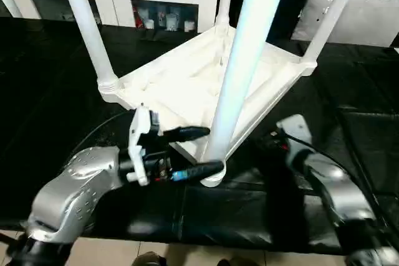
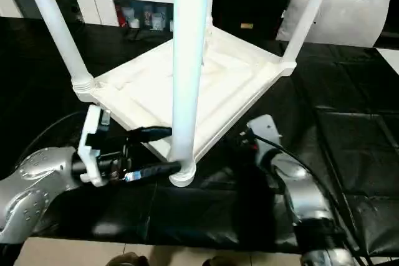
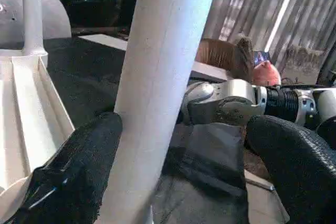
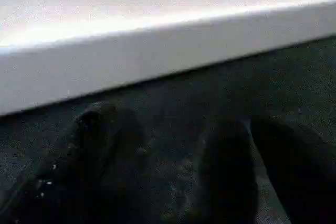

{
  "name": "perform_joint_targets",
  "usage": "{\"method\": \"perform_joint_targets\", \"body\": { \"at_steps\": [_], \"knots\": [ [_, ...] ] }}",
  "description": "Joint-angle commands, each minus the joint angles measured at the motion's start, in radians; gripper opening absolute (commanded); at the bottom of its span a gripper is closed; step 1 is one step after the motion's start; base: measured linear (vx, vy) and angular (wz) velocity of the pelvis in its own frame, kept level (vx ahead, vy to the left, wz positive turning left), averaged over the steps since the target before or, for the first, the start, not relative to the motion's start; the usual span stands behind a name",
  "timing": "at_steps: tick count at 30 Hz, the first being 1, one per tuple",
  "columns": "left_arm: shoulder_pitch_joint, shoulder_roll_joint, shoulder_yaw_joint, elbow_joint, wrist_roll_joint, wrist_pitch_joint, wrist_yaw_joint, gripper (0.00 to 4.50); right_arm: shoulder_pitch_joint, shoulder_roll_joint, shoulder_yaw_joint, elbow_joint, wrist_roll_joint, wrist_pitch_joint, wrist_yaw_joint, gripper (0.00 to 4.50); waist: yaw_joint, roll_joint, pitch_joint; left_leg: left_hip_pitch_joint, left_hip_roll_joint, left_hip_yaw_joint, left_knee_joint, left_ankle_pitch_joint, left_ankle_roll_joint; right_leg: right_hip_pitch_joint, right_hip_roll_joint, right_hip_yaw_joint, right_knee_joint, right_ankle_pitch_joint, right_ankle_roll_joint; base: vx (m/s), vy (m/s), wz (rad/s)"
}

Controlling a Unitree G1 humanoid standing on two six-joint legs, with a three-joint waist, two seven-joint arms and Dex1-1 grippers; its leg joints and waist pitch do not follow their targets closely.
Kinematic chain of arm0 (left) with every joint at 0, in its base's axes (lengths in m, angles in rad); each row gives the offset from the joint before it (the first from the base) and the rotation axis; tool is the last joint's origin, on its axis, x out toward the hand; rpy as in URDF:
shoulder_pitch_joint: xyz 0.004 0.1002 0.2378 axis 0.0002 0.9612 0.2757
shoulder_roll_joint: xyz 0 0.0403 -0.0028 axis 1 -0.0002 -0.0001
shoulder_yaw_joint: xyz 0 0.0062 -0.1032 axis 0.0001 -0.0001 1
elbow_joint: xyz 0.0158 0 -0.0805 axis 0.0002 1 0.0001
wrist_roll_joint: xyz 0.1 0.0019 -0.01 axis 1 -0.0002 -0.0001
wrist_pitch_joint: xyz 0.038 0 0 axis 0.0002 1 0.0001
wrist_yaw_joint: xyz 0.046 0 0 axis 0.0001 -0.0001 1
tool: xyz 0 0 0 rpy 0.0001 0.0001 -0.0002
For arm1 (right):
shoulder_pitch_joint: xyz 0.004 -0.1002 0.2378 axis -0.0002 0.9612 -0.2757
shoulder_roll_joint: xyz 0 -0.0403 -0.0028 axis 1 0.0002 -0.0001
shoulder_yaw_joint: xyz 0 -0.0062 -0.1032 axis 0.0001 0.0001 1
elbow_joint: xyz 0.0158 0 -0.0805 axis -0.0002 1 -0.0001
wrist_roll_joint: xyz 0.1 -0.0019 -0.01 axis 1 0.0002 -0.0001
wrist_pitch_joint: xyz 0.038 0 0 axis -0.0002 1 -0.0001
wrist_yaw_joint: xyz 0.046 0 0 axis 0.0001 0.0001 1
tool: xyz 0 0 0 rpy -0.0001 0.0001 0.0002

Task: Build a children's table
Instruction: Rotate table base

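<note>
I have the white plastic children's table (image 1: 206, 73) upside down on the black mat (image 1: 56, 91) for leg fitting, left gripper (image 1: 199, 151) spread wide around its nearest white tubular leg (image 1: 240, 66), right gripper (image 4: 173, 166) open, empty beside the rim.

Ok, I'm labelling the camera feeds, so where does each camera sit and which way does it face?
Left and right eye views: on the head, looking down over both silver forearms at the upturned table on the black mat.
Left wrist view: looks along the left gripper, open astride the near leg.
Right wrist view: low on the mat, right gripper facing the table's edge.
Shared: the near leg.
</note>
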Motion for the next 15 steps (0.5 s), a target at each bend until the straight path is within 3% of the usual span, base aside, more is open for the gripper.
{"method": "perform_joint_targets", "body": {
  "at_steps": [1, 6, 10, 15],
  "knots": [
    [0.008, 0.012, 0.011, -0.026, -0.015, 0.013, -0.017, 4.46, 0.009, -0.016, -0.019, -0.012, 0.005, 0.017, -0.01, 4.5, 0.002, 0.0, -0.052, 0.014, 0.063, -0.023, -0.075, -0.137, 0.015, 0.044, -0.087, 0.048, -0.077, -0.124, -0.212, 0.0, 0.0, 0.0],
    [0.014, 0.035, 0.005, -0.033, -0.022, 0.024, -0.029, 4.46, 0.009, -0.029, -0.029, -0.006, -0.005, 0.017, -0.028, 4.5, 0.001, -0.001, -0.053, 0.014, 0.063, -0.023, -0.074, -0.132, 0.015, 0.043, -0.085, 0.048, -0.077, -0.129, -0.205, 0.0, 0.0, 0.0],
    [-0.003, 0.032, -0.003, 0.012, 0.061, -0.03, 0.006, 4.46, -0.002, -0.028, -0.026, 0.003, -0.015, 0.017, -0.031, 4.5, 0.0, -0.004, -0.052, 0.013, 0.063, -0.022, -0.073, -0.124, 0.021, 0.044, -0.086, 0.049, -0.078, -0.124, -0.2, 0.0, 0.0, 0.0],
    [-0.033, 0.018, -0.023, 0.061, 0.108, -0.059, 0.033, 4.46, -0.02, -0.022, -0.019, 0.024, -0.017, 0.013, -0.037, 4.5, 0.0, -0.002, -0.054, 0.014, 0.063, -0.023, -0.072, -0.114, 0.021, 0.043, -0.086, 0.048, -0.076, -0.115, -0.198, 0.0, 0.0, 0.0]
  ]
}}
